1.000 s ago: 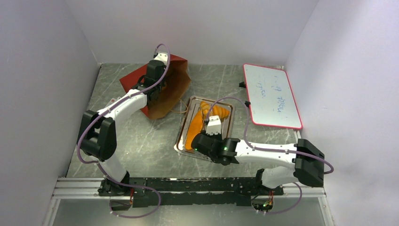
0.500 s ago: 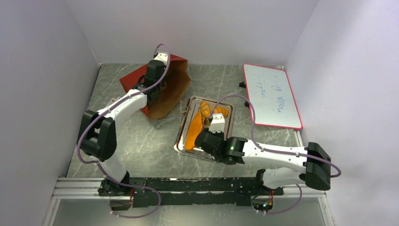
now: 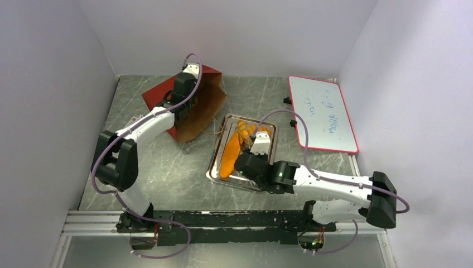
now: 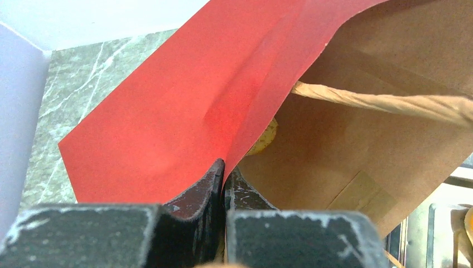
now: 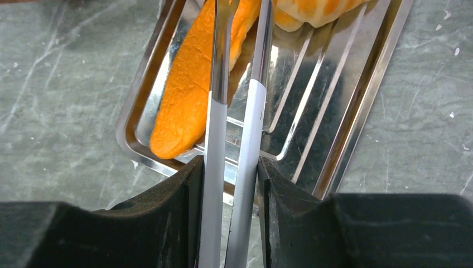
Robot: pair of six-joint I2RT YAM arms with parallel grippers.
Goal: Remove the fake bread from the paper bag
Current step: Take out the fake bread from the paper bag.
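Rust-red paper outside and brown kraft inside: the paper bag [image 3: 203,109] lies on its side on the grey marbled worktop [image 3: 167,167]. It sits near the silver tray [image 5: 312,111], off that tray's far left corner, with its mouth turned toward the tray. A tan twisted-cord handle [image 4: 379,103] crosses the mouth.

Fake bread [image 3: 227,157], glossy golden-orange; we enter three pieces:
- long loaf [image 5: 184,89], finely pitted crust, lying inside the tray along its left rim;
- ridged croissant [image 5: 318,8], inside the tray at its far end;
- one pale yellow piece [image 4: 265,137], outside the tray and deep in the bag, mostly hidden by the red wall; we cannot tell its shape.

Left tool [image 4: 224,170]: fingers together, pinching the red edge of the bag's mouth.

Right tool [image 5: 230,167]: clamped on a pair of tongs [image 5: 215,56] with white handles and steel ends, held over the tray's near end. The two arms of the tongs stand close, with a narrow gap between them. One steel arm crosses above the loaf, and the tips run out of the frame.

Views compared:
- Only the left wrist view shows the piece inside the bag; from above, the arm covers it.
- Only the right wrist view shows the tongs plainly; from above we cannot make them out.
- Only the top view shows the red-framed whiteboard [image 3: 323,114], to the tray's right; its blue writing is too small for us to read.
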